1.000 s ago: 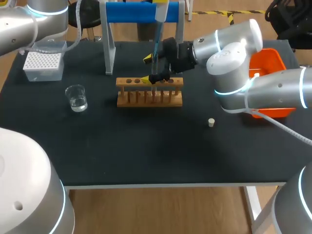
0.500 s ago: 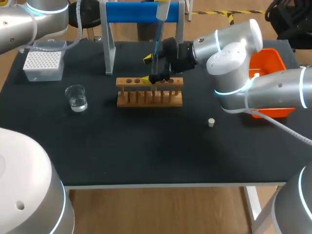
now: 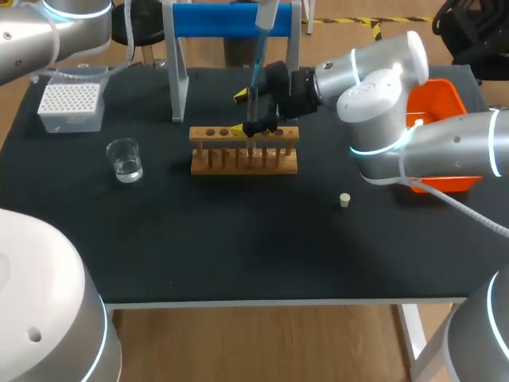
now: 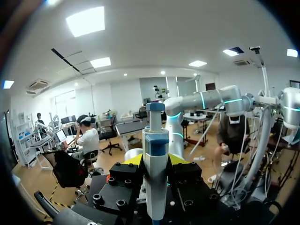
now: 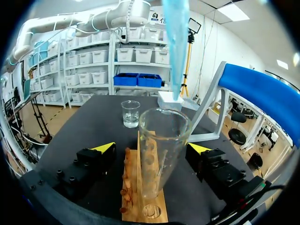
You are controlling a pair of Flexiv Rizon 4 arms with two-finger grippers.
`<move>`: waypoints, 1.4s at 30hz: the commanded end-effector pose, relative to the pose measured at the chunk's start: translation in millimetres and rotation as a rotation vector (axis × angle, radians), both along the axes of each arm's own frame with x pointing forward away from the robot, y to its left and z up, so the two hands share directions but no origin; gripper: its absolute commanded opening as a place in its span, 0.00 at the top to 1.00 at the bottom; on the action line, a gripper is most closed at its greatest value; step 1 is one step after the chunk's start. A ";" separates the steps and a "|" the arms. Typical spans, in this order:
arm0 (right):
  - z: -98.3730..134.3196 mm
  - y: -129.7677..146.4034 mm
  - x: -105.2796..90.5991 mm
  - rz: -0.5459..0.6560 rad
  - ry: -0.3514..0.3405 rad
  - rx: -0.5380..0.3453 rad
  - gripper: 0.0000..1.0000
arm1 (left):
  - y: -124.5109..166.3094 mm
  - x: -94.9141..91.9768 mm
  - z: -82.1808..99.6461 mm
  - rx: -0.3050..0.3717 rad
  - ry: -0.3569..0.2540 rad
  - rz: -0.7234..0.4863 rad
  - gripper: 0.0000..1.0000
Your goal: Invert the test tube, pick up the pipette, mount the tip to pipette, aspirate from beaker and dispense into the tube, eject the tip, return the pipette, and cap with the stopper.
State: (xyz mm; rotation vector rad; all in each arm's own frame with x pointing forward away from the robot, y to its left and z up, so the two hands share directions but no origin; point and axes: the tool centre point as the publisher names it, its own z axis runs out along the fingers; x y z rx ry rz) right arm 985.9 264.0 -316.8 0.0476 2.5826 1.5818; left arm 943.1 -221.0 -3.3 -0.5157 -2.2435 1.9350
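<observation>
Dispensing looks to be the step in hand. The test tube (image 5: 161,150) stands mouth-up in the wooden rack (image 3: 244,151) at the upper middle of the head view, so inverting it seems done. The right tool (image 3: 240,113) sits around the tube; whether it grips the glass I cannot tell. The left tool (image 4: 155,159) is clamped on the pipette (image 4: 156,140), which hangs at the top middle of the frame. Its blue tip (image 5: 177,47) is mounted and points down just above the tube's mouth. Whether liquid has gone in is not visible.

By my judgement, pick-up, tip mounting and probably aspiration from the beaker (image 3: 125,159), at middle left, are finished. Left to do are ejecting the tip, returning the pipette to the blue stand (image 3: 223,20), and capping. The stopper (image 3: 344,200) lies loose on the bench (image 3: 238,247), right of centre.
</observation>
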 end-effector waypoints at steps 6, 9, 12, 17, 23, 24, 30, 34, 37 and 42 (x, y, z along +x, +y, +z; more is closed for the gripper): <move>0.1 0.1 0.9 0.002 0.002 -0.002 0.00 | 16.0 -9.2 2.5 0.007 -0.004 0.065 1.00; 0.1 0.1 0.9 0.002 0.002 -0.002 0.00 | 27.9 -13.2 1.3 0.004 -0.005 0.102 1.00; 0.1 0.1 0.9 0.002 0.002 -0.002 0.00 | 41.1 -18.7 -1.4 -0.001 -0.004 0.141 1.00; 0.1 0.1 0.9 0.002 0.002 -0.002 0.00 | 63.6 -31.1 -9.9 -0.019 0.010 0.212 1.00; 0.1 0.1 0.9 0.002 0.002 -0.002 0.00 | 82.0 -47.7 -21.8 -0.023 0.039 0.290 1.00; 0.1 0.1 0.9 0.002 0.002 -0.002 0.00 | 83.8 -50.3 -23.7 -0.023 0.042 0.305 1.00; 0.1 0.1 0.9 0.002 0.002 -0.002 0.00 | 87.3 -62.2 -39.9 -0.051 0.073 0.384 1.00; 0.1 0.1 0.9 0.002 0.002 -0.002 0.00 | 83.3 -65.8 -45.9 -0.059 0.087 0.409 1.00; 0.1 0.1 0.9 0.002 0.002 -0.002 0.00 | 83.3 -65.8 -45.9 -0.059 0.087 0.409 1.00; 0.1 0.1 0.9 0.002 0.002 -0.002 0.00 | 83.3 -65.8 -45.9 -0.059 0.087 0.409 1.00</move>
